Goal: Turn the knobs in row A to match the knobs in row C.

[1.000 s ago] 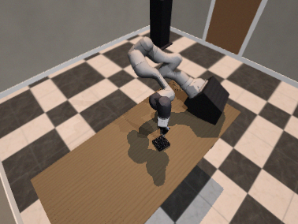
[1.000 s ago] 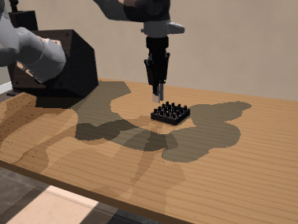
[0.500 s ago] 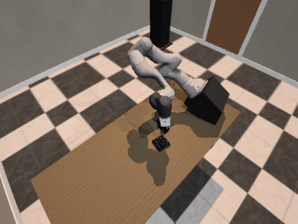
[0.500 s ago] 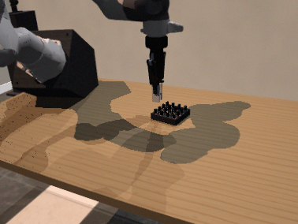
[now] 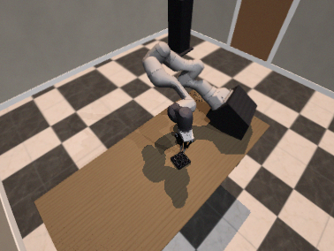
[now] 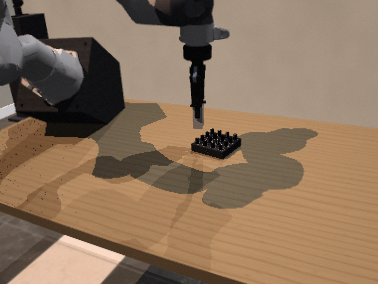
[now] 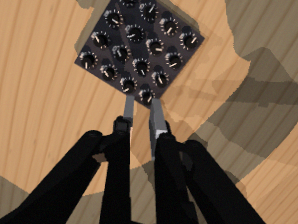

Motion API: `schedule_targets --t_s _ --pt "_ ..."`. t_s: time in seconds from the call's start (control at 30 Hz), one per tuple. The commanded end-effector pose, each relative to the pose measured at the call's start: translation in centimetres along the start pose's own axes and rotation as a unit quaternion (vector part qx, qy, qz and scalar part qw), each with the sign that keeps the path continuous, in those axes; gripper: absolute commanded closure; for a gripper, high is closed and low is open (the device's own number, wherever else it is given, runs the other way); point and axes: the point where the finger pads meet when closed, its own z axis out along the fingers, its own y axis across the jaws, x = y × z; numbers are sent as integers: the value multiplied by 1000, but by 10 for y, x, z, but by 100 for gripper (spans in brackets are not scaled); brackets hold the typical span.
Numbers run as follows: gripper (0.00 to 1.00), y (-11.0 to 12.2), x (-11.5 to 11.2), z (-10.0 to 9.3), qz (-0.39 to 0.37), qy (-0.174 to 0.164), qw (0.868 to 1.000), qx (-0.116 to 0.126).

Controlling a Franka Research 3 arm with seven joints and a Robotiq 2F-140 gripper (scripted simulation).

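Observation:
The knob box is a small black square block with a grid of black knobs, each with a white line. It stands flat on the wooden table, and also shows in the exterior view and, turned diagonally, in the wrist view. My gripper points straight down and hovers a little above a corner of the box. In the wrist view the fingertips are above the knobs at the box's nearest corner. The fingers stand nearly together with a narrow gap and nothing between them. The printed names are too small to read.
A large dark slanted housing sits at the table's far end by the arm's base and also shows in the exterior view. A black column stands behind it. The table's front edge lies well away from the box.

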Motion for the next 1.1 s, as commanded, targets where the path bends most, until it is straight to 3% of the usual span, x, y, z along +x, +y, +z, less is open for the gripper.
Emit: schedule_targets --t_s 0.0,0.53,1.07 --pt "88 1 -2 0 -78 -3 997 0" --pt "88 1 -3 -3 -180 -1 984 0" --pt "88 1 -5 -5 -300 1 954 -2"
